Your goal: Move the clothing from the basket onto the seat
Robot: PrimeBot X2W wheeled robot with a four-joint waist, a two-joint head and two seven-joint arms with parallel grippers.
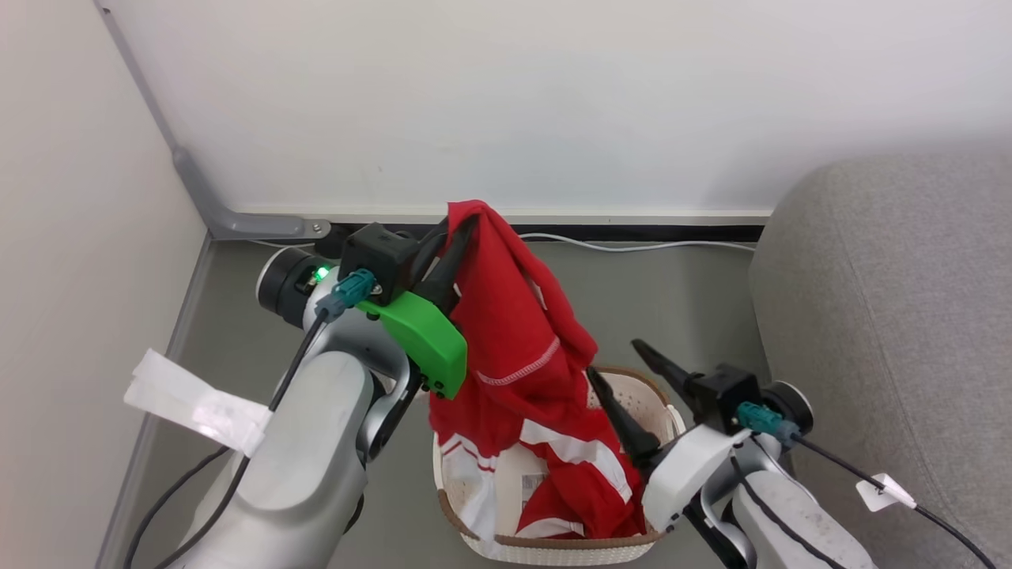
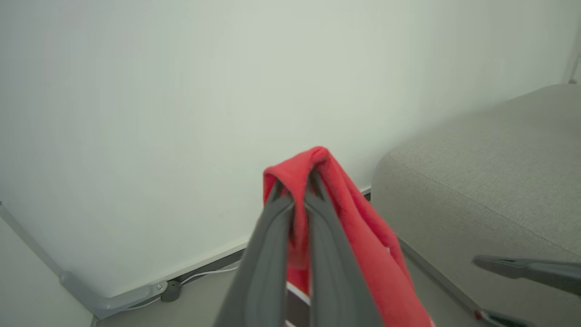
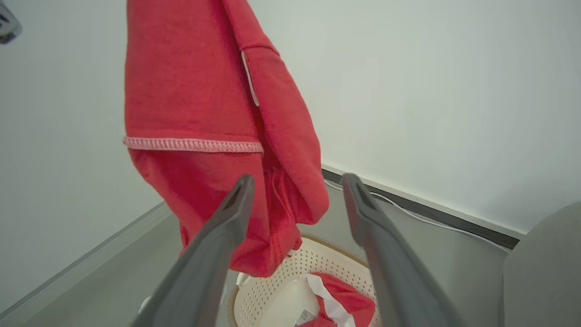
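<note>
My left gripper (image 1: 457, 225) (image 2: 297, 186) is shut on the top fold of the red clothing (image 1: 518, 324) (image 2: 354, 227) (image 3: 195, 91), which hangs from it above the cream basket (image 1: 668, 415) (image 3: 290, 272). The garment's lower part with white stripes still lies inside the basket, and more red and white fabric (image 3: 345, 299) sits on the basket's bottom. My right gripper (image 1: 617, 363) (image 3: 295, 186) is open beside the basket's right rim, fingers pointing toward the hanging cloth without touching it. The light-grey seat (image 1: 893, 316) (image 2: 490, 172) stands to the right.
A white wall with a dark baseboard and a white cable (image 1: 632, 245) runs behind the basket. A grey corner bracket (image 1: 237, 221) meets the floor at the back left. White paper tags (image 1: 194, 403) hang from my left arm's cable.
</note>
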